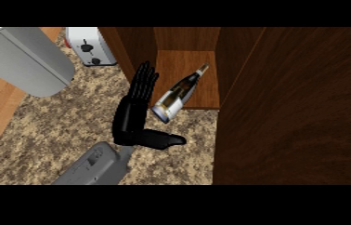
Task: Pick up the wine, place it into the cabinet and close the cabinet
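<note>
The wine (179, 93) lies on its side, neck pointing toward one o'clock and base toward seven o'clock, with most of its length on the wooden floor of the open cabinet (185, 63) and its base reaching out over the cabinet's front edge above the speckled tabletop (61, 131). Its pale label faces up along the lower half of the bottle. Just beside it, at its nine o'clock, is a robot hand (133, 112): the black fingers (144, 80) are stretched straight toward twelve o'clock, their tips reaching the cabinet's left wall, and the thumb (168, 139) sticks out toward three o'clock below the bottle's base. This robot hand is released, grasping nothing, and a narrow gap shows between it and the bottle. Its grey forearm (96, 166) enters from between seven and eight o'clock. The cabinet's dark door (288, 108) fills the view at three o'clock, swung open. At eleven o'clock a white toaster (91, 46) stands on the tabletop, and at ten o'clock a large grey rounded shape (31, 59) covers the corner.
</note>
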Tool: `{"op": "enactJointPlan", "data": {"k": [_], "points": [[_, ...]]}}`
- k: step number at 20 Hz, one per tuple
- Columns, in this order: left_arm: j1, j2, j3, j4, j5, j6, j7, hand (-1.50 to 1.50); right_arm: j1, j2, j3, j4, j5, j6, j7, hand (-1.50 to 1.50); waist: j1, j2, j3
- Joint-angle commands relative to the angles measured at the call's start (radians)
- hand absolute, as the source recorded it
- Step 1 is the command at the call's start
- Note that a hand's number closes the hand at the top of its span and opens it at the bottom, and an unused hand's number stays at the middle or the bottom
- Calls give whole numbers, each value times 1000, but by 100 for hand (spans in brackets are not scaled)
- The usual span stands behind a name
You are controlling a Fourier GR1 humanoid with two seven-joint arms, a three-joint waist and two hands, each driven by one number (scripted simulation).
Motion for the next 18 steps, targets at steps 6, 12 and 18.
{"op": "enactJointPlan", "data": {"k": [6, 12, 18], "points": [[221, 150, -2, -488, -99, 131, 171, -150, 3, 22, 95, -17, 80, 7, 0, -150, -15, 6, 0], [339, 178, -14, -601, -163, 196, 159, -150, 10, -106, 112, -39, 53, 151, 42, 150, -11, 4, 0], [539, 319, 141, -696, -94, 89, 102, -150, 26, -129, 236, -116, -18, 198, 158, 150, -4, 5, -2]]}}
